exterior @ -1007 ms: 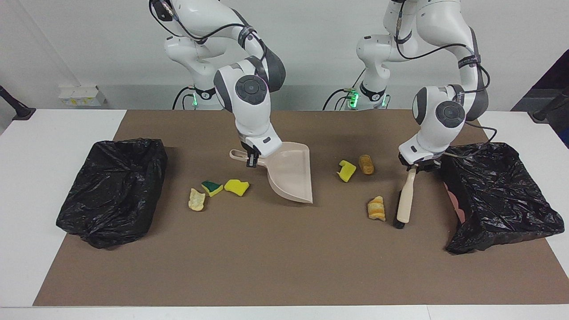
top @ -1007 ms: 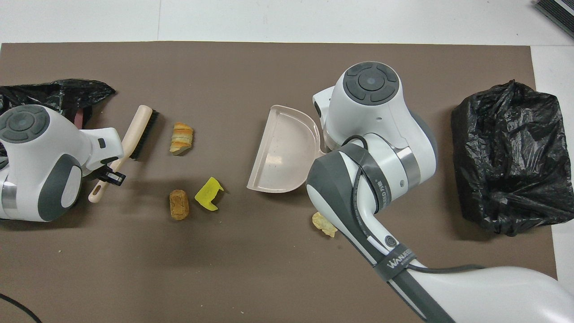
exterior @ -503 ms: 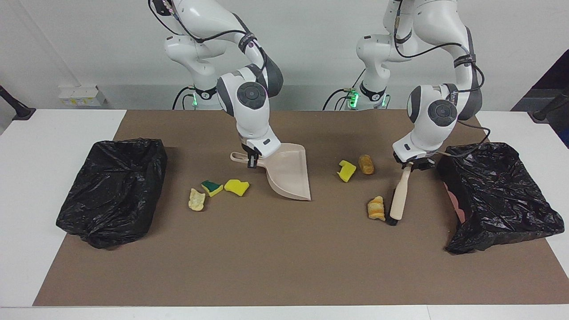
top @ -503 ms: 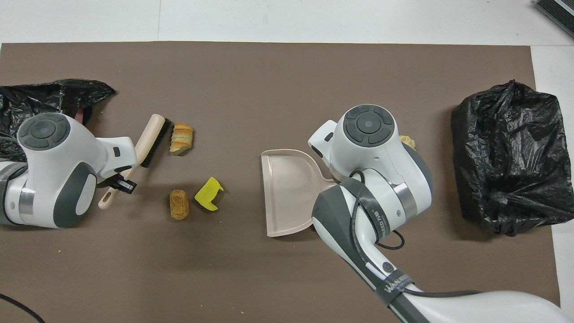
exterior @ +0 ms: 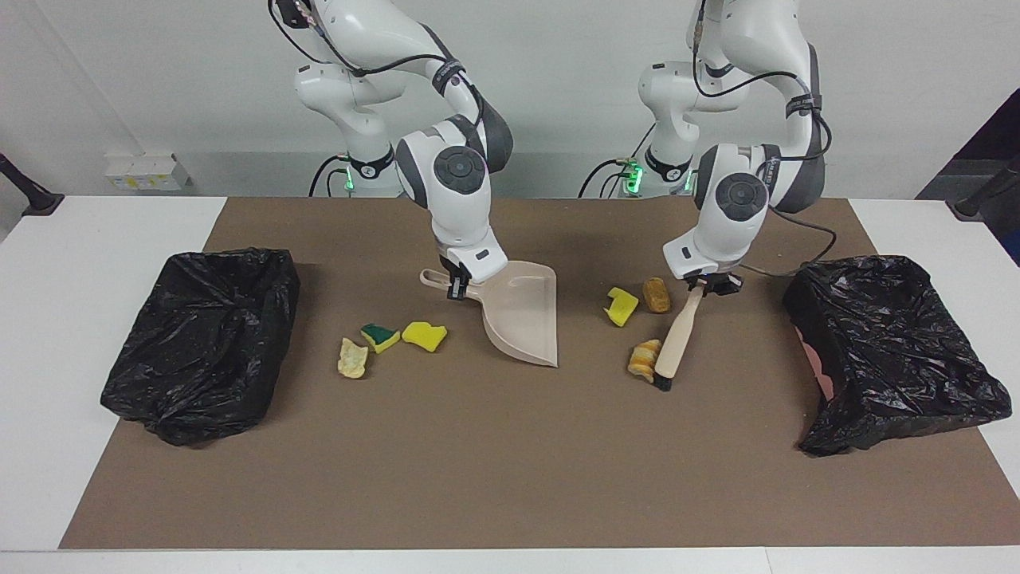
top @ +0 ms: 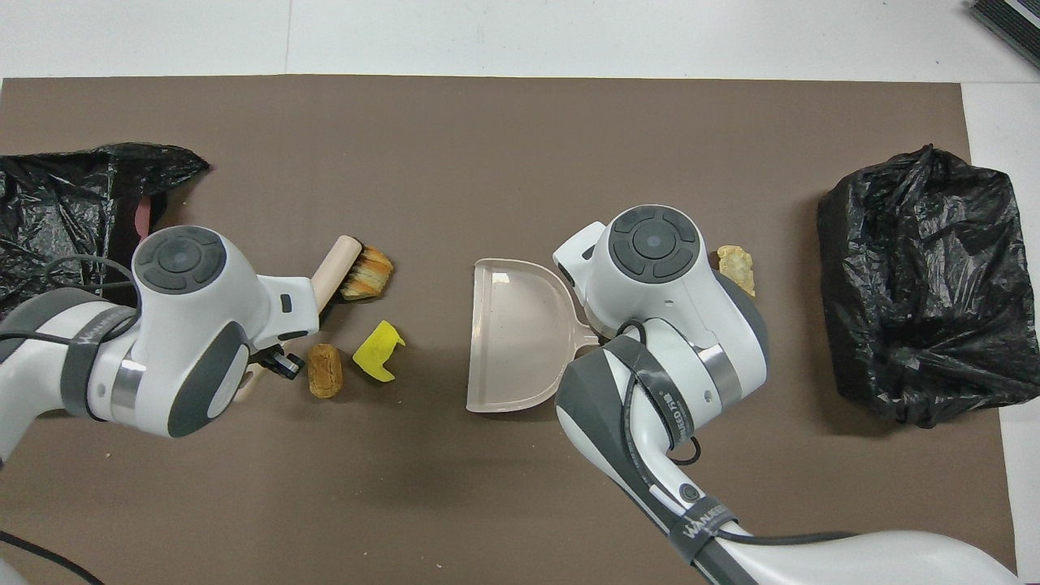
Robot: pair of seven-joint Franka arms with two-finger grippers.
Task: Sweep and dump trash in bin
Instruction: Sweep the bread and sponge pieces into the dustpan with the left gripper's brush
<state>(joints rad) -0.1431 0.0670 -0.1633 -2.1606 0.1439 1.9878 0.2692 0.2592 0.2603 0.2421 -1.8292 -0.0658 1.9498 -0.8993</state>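
Facing view shows us mid-sweep. Our left tool (exterior: 706, 285) is pinching the handle of the brush (exterior: 678, 333), whose bristle end rests on the brown mat (exterior: 478, 462) right against a striped bread-like chunk (exterior: 642, 358). Our right tool (exterior: 456, 287) is pinching the handle of the dustpan (exterior: 522, 319), which is tilted with its open lip down on the mat, mouth turned toward the brush.

Six scraps are in sight, all on the mat. The striped chunk touches the bristles; a folded yellow sponge piece (exterior: 621, 306) and a brown cork-like chunk (exterior: 657, 294) lie nearer to the robots, just beside the brush handle. A pale chunk (exterior: 351, 357), a green-backed sponge (exterior: 380, 336) and a yellow sponge (exterior: 424, 336) sit past the dustpan toward the right arm's end. A black-lined bin (exterior: 884, 343) stands at the left arm's end, another black-lined bin (exterior: 203, 335) at the right arm's.

To do this well, we think we should keep the bristles flat on the mat and push the chunk straight at the pan mouth, since a slanted stroke would likely let it roll off the brush end. We would hold the pan lip pressed down so nothing slides under. The two scraps by the handle probably need a second stroke.
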